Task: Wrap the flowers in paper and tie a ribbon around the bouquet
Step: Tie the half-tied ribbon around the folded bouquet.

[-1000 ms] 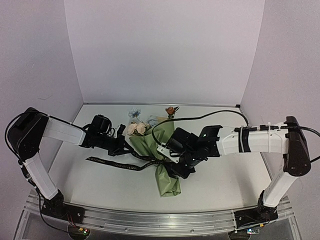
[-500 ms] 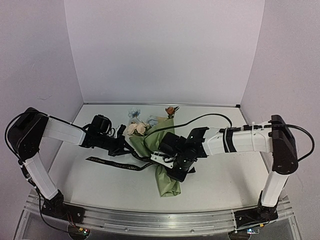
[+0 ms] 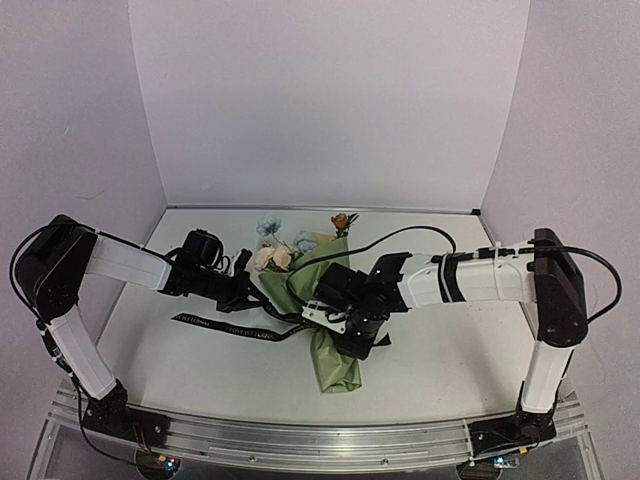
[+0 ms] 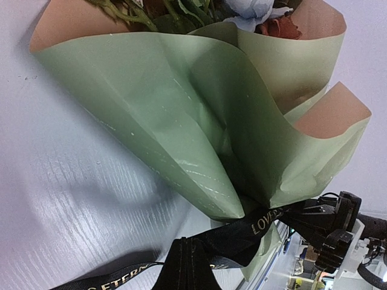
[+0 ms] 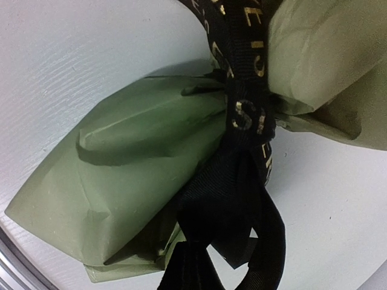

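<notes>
White table (image 3: 450, 360), centre: bouquet (image 3: 335, 365) lying flat, flowers (image 3: 272, 257) already wrapped in paper (image 4: 181, 121). Around cone neck, ribbon (image 5: 245, 90) looped and cinched; finished bow not evident. Both left gripper (image 3: 263, 305) and right gripper (image 3: 332, 322) pinched closed on ribbon ends. Remaining: pull tight, complete knot.

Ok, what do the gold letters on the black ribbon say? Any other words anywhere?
"LOVE": on the ribbon where it crosses the paper; anything after it is hidden.
"ETERN": same ribbon, lower left, cut off by the picture edge.
"S": ribbon again, right wrist view; neighbouring letters too creased to read.
Top view: lettering too small to read. "VE IS": also on the ribbon, top of the right wrist view.
</notes>
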`<control>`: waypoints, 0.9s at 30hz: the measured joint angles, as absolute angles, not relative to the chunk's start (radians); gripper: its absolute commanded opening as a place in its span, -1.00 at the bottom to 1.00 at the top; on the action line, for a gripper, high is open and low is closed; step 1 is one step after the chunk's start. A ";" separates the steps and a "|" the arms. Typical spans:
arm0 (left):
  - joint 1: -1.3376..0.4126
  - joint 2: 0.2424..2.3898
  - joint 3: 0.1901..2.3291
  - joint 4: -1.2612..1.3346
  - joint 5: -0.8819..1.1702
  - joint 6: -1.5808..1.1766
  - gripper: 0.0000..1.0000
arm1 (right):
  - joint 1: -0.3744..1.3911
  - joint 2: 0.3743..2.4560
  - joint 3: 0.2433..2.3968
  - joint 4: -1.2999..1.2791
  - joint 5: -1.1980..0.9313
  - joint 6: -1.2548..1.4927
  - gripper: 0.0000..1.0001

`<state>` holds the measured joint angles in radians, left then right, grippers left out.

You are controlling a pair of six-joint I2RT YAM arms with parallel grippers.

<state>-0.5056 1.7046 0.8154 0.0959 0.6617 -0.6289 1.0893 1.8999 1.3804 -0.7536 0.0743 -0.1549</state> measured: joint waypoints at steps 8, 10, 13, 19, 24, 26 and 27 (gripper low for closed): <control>-0.506 1.705 0.815 0.096 0.655 -0.629 -1.00 | 1.081 1.890 1.367 -0.735 0.071 -0.100 -1.00; -0.505 1.705 0.815 0.096 0.650 -0.629 -1.00 | 1.076 1.870 1.347 -0.723 0.069 -0.078 -1.00; -0.504 1.705 0.815 0.095 0.642 -0.630 -1.00 | 1.066 1.822 1.309 -0.702 0.069 -0.050 -1.00; -0.490 1.705 0.814 0.095 0.627 -0.638 -1.00 | 1.050 1.719 1.223 -0.646 0.081 0.039 -1.00; -0.469 1.705 0.803 0.089 0.624 -0.646 -1.00 | 1.036 1.657 1.165 -0.618 0.091 0.098 -1.00; -0.459 1.705 0.800 0.081 0.624 -0.650 -1.00 | 1.029 1.640 1.146 -0.605 0.092 0.115 -1.00; -0.454 1.705 0.798 0.078 0.624 -0.652 -1.00 | 1.025 1.630 1.136 -0.599 0.093 0.123 -1.00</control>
